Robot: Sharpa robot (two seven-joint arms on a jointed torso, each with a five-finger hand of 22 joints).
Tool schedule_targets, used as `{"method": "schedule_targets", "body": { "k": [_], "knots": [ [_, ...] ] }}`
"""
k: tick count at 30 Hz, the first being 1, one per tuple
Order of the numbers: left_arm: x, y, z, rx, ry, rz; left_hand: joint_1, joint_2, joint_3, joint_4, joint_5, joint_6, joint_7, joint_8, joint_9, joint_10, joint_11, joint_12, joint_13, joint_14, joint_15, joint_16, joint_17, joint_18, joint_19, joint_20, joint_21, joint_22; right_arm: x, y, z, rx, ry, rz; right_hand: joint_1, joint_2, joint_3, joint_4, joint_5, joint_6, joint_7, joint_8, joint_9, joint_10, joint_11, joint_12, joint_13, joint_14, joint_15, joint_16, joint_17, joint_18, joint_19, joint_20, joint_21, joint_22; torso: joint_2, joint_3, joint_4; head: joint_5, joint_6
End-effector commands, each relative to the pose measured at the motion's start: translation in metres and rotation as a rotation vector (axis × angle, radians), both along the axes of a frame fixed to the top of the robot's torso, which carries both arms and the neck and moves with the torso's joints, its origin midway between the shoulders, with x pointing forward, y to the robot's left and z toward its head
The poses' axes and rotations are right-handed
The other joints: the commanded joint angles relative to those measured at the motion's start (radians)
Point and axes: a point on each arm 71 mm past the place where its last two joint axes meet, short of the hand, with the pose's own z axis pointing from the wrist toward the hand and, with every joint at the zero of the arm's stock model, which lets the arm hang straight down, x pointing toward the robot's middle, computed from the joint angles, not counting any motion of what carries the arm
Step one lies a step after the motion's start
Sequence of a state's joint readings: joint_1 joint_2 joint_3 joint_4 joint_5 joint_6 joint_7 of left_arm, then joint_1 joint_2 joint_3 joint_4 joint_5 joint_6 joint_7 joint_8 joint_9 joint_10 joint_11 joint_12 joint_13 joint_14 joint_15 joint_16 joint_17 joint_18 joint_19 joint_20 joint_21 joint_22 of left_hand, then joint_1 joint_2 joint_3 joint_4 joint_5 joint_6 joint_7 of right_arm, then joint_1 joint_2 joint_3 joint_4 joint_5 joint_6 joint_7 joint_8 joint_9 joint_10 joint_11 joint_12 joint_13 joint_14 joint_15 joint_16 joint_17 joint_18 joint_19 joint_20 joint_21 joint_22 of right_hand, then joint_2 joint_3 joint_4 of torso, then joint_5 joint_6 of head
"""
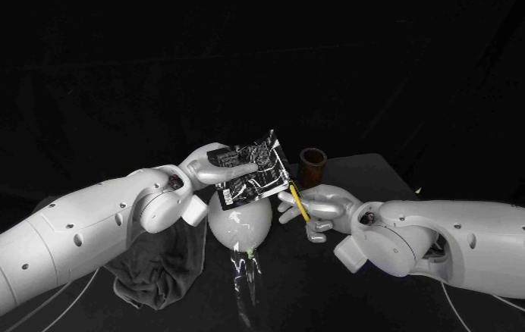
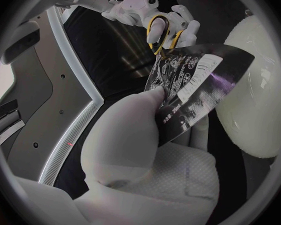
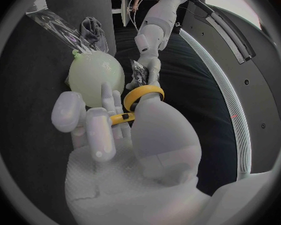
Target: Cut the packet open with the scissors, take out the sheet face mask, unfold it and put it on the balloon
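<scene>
**Cutting step.** Just to the right of the balloon [image 1: 240,224], the scissors [image 1: 297,199] are gripped by their yellow handles in the closed right robot hand [image 1: 317,209]. Above the balloon, the packet [image 1: 254,169] is held upright, pinched at one side by the left robot hand [image 1: 213,164]. The cut is best made along the packet's free right edge, kept clear of the balloon.

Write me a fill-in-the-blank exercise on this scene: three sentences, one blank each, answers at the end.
1. The left robot hand holds the black printed ____ close to the balloon.
2. The right robot hand holds the scissors, whose handles are ____.
3. The grey cloth lies beside the robot's ____ arm.
Answers: packet; yellow; left.
</scene>
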State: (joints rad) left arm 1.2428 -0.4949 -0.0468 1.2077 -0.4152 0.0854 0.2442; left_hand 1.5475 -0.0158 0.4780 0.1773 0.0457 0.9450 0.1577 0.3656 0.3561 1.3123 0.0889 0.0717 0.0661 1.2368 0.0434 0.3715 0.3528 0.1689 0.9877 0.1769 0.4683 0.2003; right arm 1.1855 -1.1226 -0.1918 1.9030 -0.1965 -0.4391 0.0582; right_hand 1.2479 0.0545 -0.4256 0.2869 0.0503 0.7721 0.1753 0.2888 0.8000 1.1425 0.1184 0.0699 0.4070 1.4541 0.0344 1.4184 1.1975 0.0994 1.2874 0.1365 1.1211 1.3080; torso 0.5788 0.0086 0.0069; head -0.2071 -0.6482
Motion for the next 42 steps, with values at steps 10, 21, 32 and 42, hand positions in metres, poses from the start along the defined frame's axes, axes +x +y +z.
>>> {"method": "schedule_targets", "body": {
  "k": [10, 21, 32, 42],
  "knots": [
    [-0.0041, -0.0045, -0.0008, 0.027, -0.040, -0.038, 0.002, 0.007, 0.003, -0.008, 0.003, 0.009, -0.001, 0.004, 0.067, 0.006, 0.000, -0.001, 0.001, -0.004, -0.007, 0.004, 0.002, 0.012, -0.003, -0.008, 0.007, 0.002, 0.0064, -0.0014, 0.0072, 0.008, -0.034, -0.032, 0.058, 0.072, -0.003, -0.029, -0.001, 0.154, -0.073, 0.071, 0.037, 0.249, -0.090, 0.118, 0.039, 0.037, -0.070, 0.028, 0.054, -0.010, 0.065, -0.057, 0.088, 0.062, 0.000, -0.0002, 0.0002, -0.001, 0.001],
    [-0.0040, -0.0041, -0.0005, 0.024, -0.042, -0.033, 0.002, 0.007, 0.003, -0.008, 0.003, 0.009, -0.001, 0.004, 0.067, 0.006, 0.000, -0.001, 0.001, -0.004, -0.007, 0.004, 0.002, 0.012, -0.003, -0.008, 0.007, 0.002, 0.0066, -0.0006, 0.0079, 0.001, -0.044, -0.031, 0.063, 0.086, -0.020, -0.032, -0.001, 0.183, -0.093, 0.092, 0.055, 0.288, -0.109, 0.150, 0.076, 0.046, -0.088, 0.030, 0.065, -0.015, 0.080, -0.075, 0.106, 0.073, 0.000, -0.0001, 0.0001, -0.002, 0.007],
    [-0.0022, -0.0022, 0.0005, 0.016, -0.054, -0.002, 0.001, 0.007, 0.004, -0.010, 0.003, 0.009, -0.001, 0.004, 0.068, 0.006, 0.000, -0.001, 0.001, -0.005, -0.007, 0.005, 0.004, 0.012, -0.004, -0.008, 0.009, 0.003, 0.0056, -0.0003, 0.0093, 0.005, -0.053, -0.037, 0.012, 0.038, -0.036, -0.008, -0.002, -0.006, 0.007, -0.024, 0.020, 0.019, -0.011, -0.006, -0.006, -0.005, -0.006, -0.021, -0.044, -0.002, 0.001, -0.024, -0.006, 0.014, 0.000, -0.0005, 0.0000, -0.004, 0.011],
    [-0.0025, -0.0030, 0.0035, 0.030, -0.125, 0.028, 0.002, 0.007, 0.005, -0.015, 0.003, 0.009, -0.001, 0.004, 0.070, 0.007, 0.000, -0.002, 0.001, -0.006, -0.007, 0.006, 0.006, 0.012, -0.005, -0.010, 0.012, 0.005, 0.0054, 0.0023, 0.0094, 0.010, -0.052, -0.030, -0.018, 0.020, -0.027, 0.002, -0.002, -0.028, 0.020, -0.036, 0.013, -0.014, 0.002, -0.005, -0.039, -0.014, 0.006, -0.019, -0.049, 0.005, -0.012, -0.005, -0.022, 0.007, 0.000, 0.0001, 0.0003, -0.006, 0.014]
  ]
}}
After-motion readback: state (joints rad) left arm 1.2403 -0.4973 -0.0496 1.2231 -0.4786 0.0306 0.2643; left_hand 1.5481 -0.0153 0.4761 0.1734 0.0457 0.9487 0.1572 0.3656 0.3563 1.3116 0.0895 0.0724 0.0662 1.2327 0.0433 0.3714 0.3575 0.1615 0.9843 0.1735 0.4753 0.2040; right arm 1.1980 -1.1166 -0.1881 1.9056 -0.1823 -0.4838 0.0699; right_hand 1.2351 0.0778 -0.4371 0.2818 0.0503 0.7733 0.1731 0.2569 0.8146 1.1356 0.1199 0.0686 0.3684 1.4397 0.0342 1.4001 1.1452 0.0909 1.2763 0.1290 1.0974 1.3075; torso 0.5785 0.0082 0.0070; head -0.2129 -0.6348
